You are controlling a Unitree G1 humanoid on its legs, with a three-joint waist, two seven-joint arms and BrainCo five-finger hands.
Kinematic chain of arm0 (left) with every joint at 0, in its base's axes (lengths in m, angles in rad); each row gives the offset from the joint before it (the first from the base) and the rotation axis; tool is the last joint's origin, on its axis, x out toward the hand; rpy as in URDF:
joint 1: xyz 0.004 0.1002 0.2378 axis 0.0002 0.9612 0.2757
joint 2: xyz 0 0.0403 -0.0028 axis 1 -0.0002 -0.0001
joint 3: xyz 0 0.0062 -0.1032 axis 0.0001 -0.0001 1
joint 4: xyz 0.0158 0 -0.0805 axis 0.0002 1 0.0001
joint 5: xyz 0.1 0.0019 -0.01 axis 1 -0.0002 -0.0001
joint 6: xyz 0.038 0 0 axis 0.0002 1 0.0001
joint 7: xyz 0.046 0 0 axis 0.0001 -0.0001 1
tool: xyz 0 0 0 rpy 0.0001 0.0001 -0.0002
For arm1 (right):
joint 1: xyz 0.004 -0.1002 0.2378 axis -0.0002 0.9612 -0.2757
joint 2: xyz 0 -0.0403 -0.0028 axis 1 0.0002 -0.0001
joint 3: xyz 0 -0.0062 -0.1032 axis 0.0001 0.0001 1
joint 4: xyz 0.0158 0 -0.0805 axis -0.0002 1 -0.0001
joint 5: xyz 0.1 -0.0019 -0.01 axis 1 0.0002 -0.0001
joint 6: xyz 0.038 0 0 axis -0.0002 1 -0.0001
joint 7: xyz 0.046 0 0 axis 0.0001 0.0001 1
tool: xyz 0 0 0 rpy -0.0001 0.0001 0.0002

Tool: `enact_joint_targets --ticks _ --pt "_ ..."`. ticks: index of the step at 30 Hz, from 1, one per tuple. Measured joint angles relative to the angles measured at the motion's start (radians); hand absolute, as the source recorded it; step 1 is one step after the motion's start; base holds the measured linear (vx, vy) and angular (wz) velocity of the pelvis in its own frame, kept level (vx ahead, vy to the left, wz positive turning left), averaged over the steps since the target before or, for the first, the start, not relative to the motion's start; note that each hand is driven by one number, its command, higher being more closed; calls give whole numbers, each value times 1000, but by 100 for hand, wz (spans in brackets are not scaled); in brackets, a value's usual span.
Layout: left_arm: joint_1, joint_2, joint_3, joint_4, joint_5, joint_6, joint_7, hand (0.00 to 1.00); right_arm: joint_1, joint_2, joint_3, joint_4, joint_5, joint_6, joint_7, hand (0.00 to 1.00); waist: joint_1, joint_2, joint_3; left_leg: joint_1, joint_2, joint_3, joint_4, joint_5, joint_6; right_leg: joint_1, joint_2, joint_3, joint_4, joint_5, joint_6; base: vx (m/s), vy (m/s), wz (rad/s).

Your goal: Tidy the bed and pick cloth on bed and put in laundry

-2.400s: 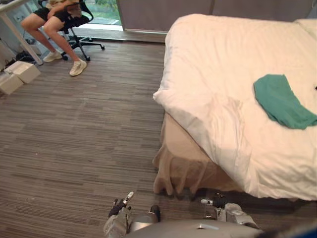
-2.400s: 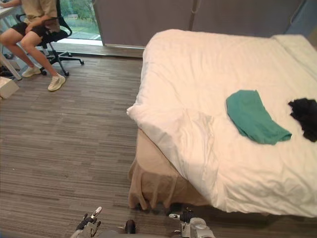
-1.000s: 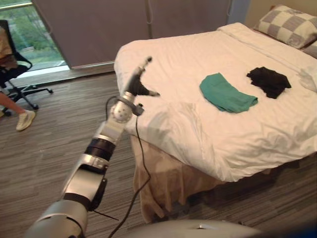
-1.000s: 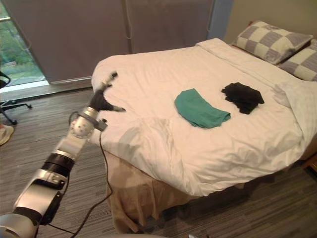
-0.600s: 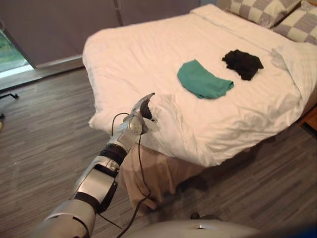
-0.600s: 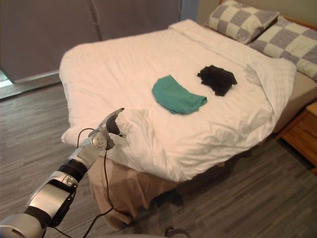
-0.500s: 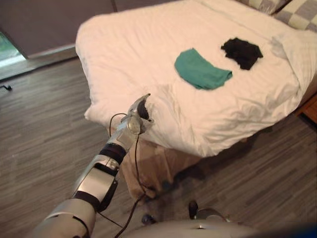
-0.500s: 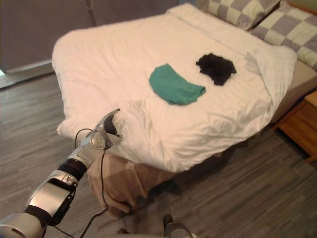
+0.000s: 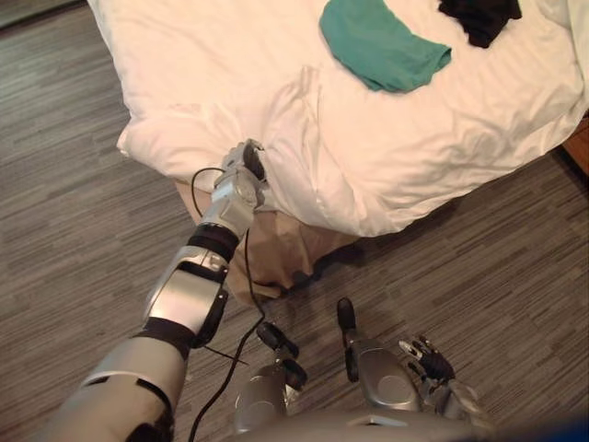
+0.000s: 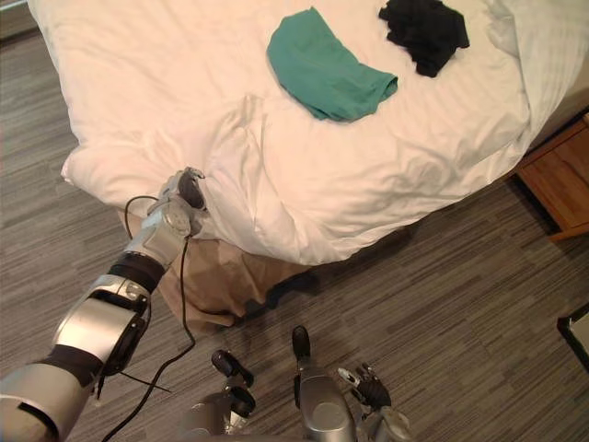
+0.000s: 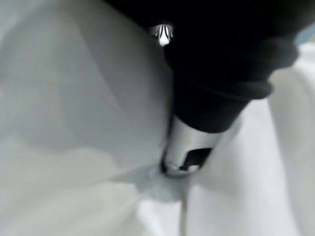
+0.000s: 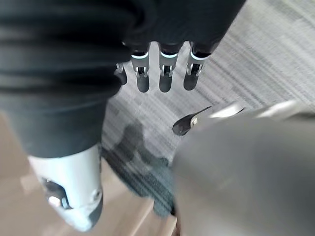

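**Duvet corner first, clothes waiting**

The left hand [image 9: 243, 170] sat against the rumpled corner of the duvet [image 9: 212, 55]; whether it gripped, I could not tell. The right hand [image 9: 431, 362] hung loose, empty. The green cloth [image 9: 382, 41] and black cloth [image 9: 479, 14] lay on the duvet, untouched. The next move probably called for drawing that corner flat.

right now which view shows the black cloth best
The right eye view: the black cloth lies whole on the white duvet, past the green cloth. The left eye view cuts it off at the top edge, leaving its lower part. The wrist views face duvet folds and floor instead.
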Motion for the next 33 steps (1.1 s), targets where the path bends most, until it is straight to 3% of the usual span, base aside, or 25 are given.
enact_joint_targets --ticks 5,10,13,17,22,23,28,33 --pt "-36 -6 0 25 -77 -40 3 100 -17 12 13 -11 -1 -15 15 0 4 14 8 -8 0 -28 0 9 9 2 -3 -23 4 -3 4 49 0 12" --pt "-38 -6 -2 23 -174 -114 5 100 -14 12 10 -7 -15 -32 17 0 9 16 9 5 1 -66 1 16 9 27 -7 -65 24 -19 6 19 -7 24" --pt "-5 -5 -2 -69 -278 -158 18 100 -10 13 -5 5 -43 -50 17 0 25 21 9 32 -2 -111 0 18 9 62 -16 -107 56 -54 0 -12 -17 34" --pt "142 -4 -2 -259 -360 -215 28 100 3 13 -38 21 -74 -49 14 0 61 30 5 54 -3 -171 0 11 -2 110 -23 -170 72 -88 -12 -8 -29 47" --pt "558 -22 -3 -553 -455 -268 31 100 4 17 -92 56 -142 -12 -11 0 104 45 -14 88 -13 -261 1 11 -6 195 -35 -256 69 -133 -9 49 -19 48" --pt "603 -31 -3 -582 -470 -275 27 0 4 21 -99 61 -142 -6 -13 0 110 45 -19 88 -13 -271 1 11 -6 201 -35 -266 67 -136 -9 79 -46 45" --pt "901 -148 -2 -700 -564 -330 -43 0 -5 37 -127 132 -182 51 -26 0 158 50 -92 111 -24 -350 5 10 -8 271 -28 -320 41 -170 0 140 -65 36" --pt "1032 -179 4 -700 -644 -368 -85 0 -45 40 -163 206 -254 96 -2 0 177 66 -133 126 -20 -446 6 5 -15 307 -14 -343 35 -186 13 137 -105 19"
